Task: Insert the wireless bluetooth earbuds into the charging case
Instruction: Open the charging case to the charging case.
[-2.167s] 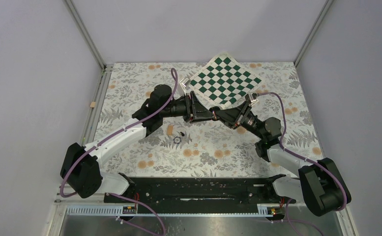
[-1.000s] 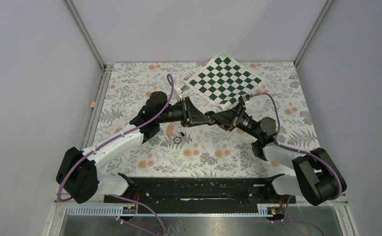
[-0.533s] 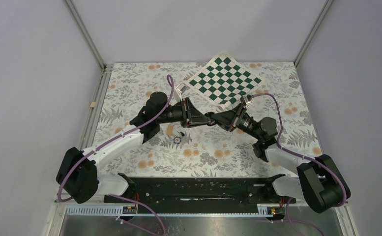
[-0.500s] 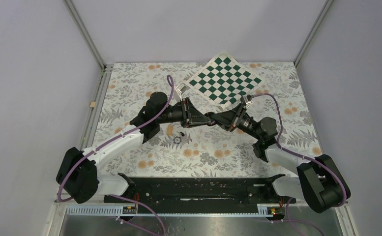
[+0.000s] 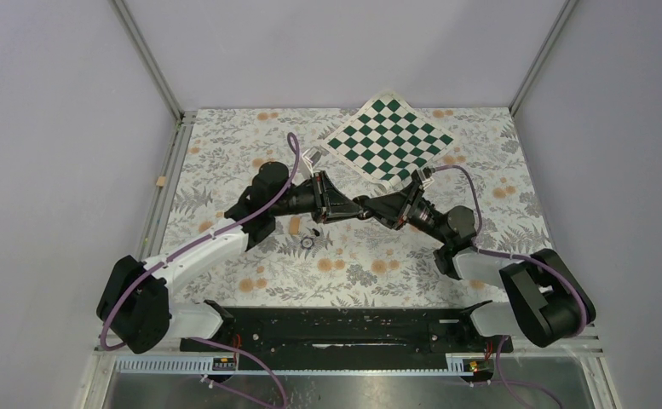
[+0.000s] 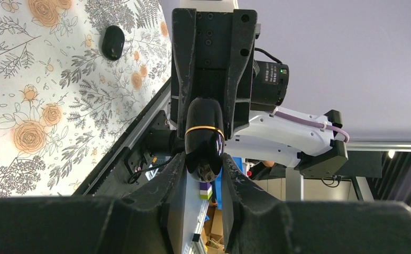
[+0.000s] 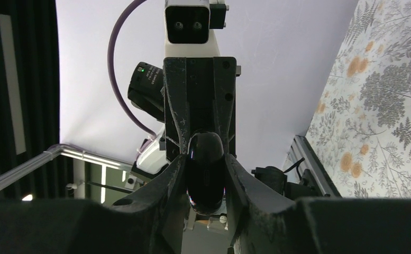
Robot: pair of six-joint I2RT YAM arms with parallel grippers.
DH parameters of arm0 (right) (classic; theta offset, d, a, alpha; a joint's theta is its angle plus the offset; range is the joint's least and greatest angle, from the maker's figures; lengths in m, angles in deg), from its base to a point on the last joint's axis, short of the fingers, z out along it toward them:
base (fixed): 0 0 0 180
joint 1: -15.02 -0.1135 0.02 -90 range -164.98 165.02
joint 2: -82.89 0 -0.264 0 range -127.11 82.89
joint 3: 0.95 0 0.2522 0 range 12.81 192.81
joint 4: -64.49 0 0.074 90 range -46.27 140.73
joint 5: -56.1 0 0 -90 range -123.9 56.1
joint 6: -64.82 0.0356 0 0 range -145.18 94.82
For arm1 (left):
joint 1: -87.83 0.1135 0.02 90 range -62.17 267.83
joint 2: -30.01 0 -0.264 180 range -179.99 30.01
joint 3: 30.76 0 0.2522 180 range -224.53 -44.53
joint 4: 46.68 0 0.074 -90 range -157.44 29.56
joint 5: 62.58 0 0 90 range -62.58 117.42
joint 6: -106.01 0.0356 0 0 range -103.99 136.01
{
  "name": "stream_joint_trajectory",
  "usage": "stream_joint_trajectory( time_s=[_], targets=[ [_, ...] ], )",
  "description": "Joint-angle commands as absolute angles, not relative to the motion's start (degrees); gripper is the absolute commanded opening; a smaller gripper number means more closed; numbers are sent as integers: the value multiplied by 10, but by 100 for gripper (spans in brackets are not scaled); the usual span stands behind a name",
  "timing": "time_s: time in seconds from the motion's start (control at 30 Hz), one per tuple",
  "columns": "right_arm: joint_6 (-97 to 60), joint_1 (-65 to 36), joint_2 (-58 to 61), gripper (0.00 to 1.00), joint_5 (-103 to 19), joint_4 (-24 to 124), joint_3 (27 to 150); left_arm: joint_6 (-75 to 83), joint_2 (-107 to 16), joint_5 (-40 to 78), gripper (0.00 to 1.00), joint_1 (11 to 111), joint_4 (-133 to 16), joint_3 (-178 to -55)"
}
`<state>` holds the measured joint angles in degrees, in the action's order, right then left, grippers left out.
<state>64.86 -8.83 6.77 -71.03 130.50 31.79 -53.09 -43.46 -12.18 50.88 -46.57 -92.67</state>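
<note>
Both clamp closed charging case (image 6: 204,132) | left end effector (image 6: 203,159) | right end effector (image 7: 205,161) | midair

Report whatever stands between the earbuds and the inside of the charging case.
The charging case itself is the obstacle. It looks shut, with its gold seam closed, and it is clamped in mid-air between the left gripper and the right gripper. One earbud lies uncovered on the tablecloth, but no gripper is free to take it.

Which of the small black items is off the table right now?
The charging case: it is pinched in mid-air between the left gripper and the right gripper. The earbud and the dark ring lie on the floral cloth.
</note>
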Motion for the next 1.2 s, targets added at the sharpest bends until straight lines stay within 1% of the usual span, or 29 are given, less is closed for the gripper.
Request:
stream_joint_trajectory(
  time_s=[0.0,0.23,0.5,0.67,0.9,0.97,1.07,1.17],
  targets=[
    [684,-83,28,0,-687,1363,308,-543,-395,-166,0,508,-363,-935],
    [696,-83,29,0,-691,1365,315,-544,-394,-170,0,509,-356,-934],
    [700,-83,19,0,-703,1364,323,-567,-390,-186,0,509,-311,-936],
    [694,-83,10,5,-699,1360,321,-568,-385,-190,0,509,-313,-941],
    [690,-82,-5,7,-695,1359,318,-585,-379,-196,0,509,-294,-938],
    [689,-83,-10,9,-694,1360,317,-589,-376,-197,0,509,-291,-936],
    [688,-84,-14,18,-694,1361,317,-590,-373,-197,0,510,-291,-935],
    [688,-84,-13,24,-695,1360,318,-590,-371,-198,0,509,-294,-933]
  ],
)
